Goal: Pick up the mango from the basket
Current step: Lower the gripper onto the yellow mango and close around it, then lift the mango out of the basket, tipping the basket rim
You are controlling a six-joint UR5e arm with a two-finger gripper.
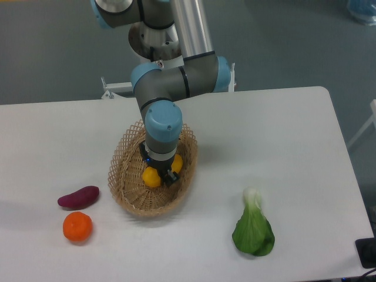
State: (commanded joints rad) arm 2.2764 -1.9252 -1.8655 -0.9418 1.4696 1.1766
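Note:
The tan woven wicker basket (126, 176) sits left of the table's middle. The yellow-orange mango (151, 176) lies inside it, mostly hidden under my gripper (161, 174). The gripper reaches straight down into the basket and its dark fingers stand on either side of the mango. Yellow shows to the left and to the right of the fingers. I cannot tell whether the fingers press on the fruit or whether the mango still rests on the basket floor.
A purple sweet potato (79, 197) and a round orange fruit (77, 227) lie left of the basket. A green bok choy (253, 228) lies at the front right. The arm's base stands behind the table's far edge.

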